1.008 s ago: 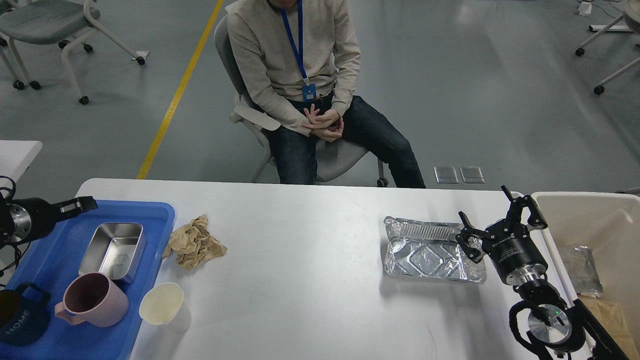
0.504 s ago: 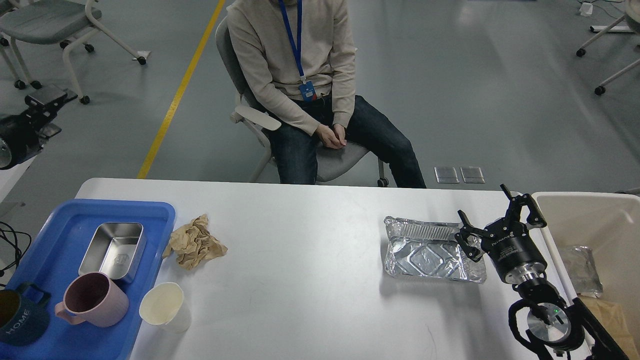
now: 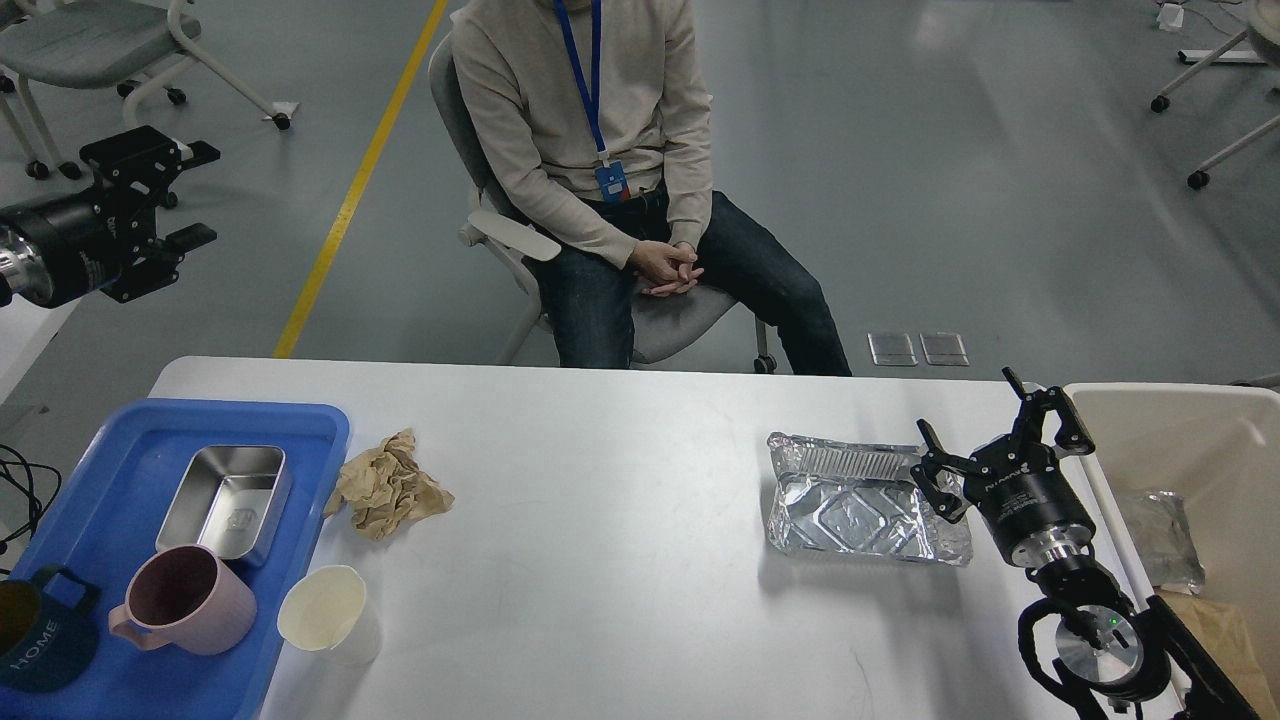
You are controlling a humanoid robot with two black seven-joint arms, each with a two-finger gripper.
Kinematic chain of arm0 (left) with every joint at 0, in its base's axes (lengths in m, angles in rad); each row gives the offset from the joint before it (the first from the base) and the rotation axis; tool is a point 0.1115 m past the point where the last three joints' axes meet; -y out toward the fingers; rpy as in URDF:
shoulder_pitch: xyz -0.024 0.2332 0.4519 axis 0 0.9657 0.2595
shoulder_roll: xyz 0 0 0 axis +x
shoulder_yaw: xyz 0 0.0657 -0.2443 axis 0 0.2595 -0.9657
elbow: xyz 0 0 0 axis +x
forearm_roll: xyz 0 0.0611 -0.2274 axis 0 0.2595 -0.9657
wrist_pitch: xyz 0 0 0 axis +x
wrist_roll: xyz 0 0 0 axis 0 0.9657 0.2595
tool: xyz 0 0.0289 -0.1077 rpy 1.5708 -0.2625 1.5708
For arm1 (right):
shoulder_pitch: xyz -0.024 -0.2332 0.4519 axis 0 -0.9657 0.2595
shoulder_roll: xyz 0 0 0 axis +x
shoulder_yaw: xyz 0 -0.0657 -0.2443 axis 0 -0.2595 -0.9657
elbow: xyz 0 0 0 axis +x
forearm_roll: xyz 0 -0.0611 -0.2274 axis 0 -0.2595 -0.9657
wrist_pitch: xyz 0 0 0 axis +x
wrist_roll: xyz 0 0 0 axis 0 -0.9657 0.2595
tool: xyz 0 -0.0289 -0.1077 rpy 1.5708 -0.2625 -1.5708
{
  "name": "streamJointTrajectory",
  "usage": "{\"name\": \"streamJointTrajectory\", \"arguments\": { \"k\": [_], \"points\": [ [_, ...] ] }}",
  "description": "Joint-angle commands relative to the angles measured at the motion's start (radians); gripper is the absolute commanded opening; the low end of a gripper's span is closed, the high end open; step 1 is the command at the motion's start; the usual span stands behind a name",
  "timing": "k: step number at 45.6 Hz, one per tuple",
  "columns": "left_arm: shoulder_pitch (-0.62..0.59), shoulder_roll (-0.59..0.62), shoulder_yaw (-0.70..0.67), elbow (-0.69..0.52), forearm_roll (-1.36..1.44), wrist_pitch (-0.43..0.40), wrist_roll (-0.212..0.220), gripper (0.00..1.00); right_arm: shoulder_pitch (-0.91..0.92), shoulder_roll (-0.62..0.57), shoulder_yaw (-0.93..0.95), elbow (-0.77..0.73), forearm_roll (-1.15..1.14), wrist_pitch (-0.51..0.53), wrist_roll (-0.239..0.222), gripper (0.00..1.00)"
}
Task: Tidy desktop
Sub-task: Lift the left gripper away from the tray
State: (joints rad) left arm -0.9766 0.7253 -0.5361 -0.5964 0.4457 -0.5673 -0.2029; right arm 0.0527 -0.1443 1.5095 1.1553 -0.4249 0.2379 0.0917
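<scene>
Above the desktop's [image 3: 620, 520] left end, left gripper [image 3: 185, 195] now further into view than half a second ago, fingers spread and empty, right gripper [image 3: 990, 430] unmoved by the foil tray [image 3: 860, 500], fingers parted, holding nothing, dark mug [image 3: 35, 640] cut off by the frame edge.

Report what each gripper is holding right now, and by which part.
Nothing is held. The left gripper is open in the air off the desktop. The right gripper is open beside the foil tray, empty.
</scene>
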Motion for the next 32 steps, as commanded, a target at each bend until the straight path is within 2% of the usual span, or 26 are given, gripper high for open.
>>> {"name": "streamJointTrajectory", "arguments": {
  "k": [1,11,22,32],
  "points": [
    [0.059,-0.052,-0.073,0.0,-0.136,0.062,0.003,0.96,0.004,0.0,0.0,0.0,0.0,-0.003,-0.001,1.0],
    [0.174,-0.161,-0.208,0.0,-0.349,0.173,-0.001,0.96,0.009,-0.001,0.0,0.0,0.0,-0.008,-0.001,1.0],
    [0.314,-0.319,-0.416,-0.002,-0.389,0.178,-0.006,0.96,0.026,-0.012,-0.002,0.0,-0.002,-0.008,-0.001,1.0],
    [0.349,-0.437,-0.456,-0.009,-0.387,0.205,-0.013,0.96,0.052,-0.046,-0.049,0.0,-0.003,-0.012,0.0,1.0]
  ]
}}
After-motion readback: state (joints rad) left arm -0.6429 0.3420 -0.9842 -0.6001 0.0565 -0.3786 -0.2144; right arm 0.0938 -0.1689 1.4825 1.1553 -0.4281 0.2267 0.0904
